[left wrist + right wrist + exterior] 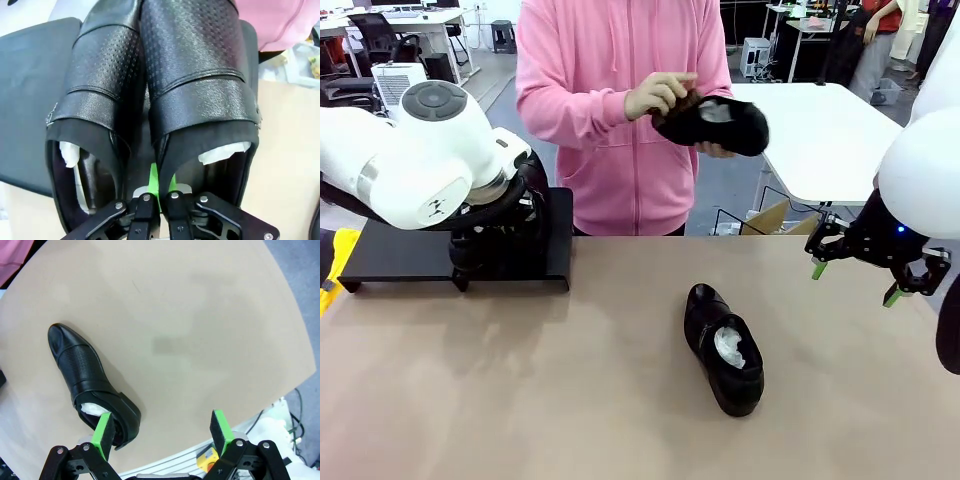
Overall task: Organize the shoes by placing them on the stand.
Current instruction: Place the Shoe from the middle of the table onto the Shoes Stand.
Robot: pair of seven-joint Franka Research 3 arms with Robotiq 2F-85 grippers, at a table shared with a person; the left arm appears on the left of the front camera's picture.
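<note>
On stand [390, 255], left pincer [156, 187] pinched narrow between two shoes [200, 75]; right pincer [162, 432] wide.

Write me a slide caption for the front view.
Person holds one shoe; second shoe lies on the table; left arm at the stand, right gripper open.

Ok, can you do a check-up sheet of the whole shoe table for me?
surface: tan table, flat, looks clean.
job's things: stand carries a first shoe beside a second shoe; third shoe lies on the table; fourth shoe held by the person.
clutter: yellow thing at the table's left edge, unclear what.
grippers: left gripper fingers shut, low between the stand's shoes; right gripper fingers open, holding nothing.
cables: black cable on the floor past the table.
surroundings: white table behind the person; office chairs farther off.
</note>
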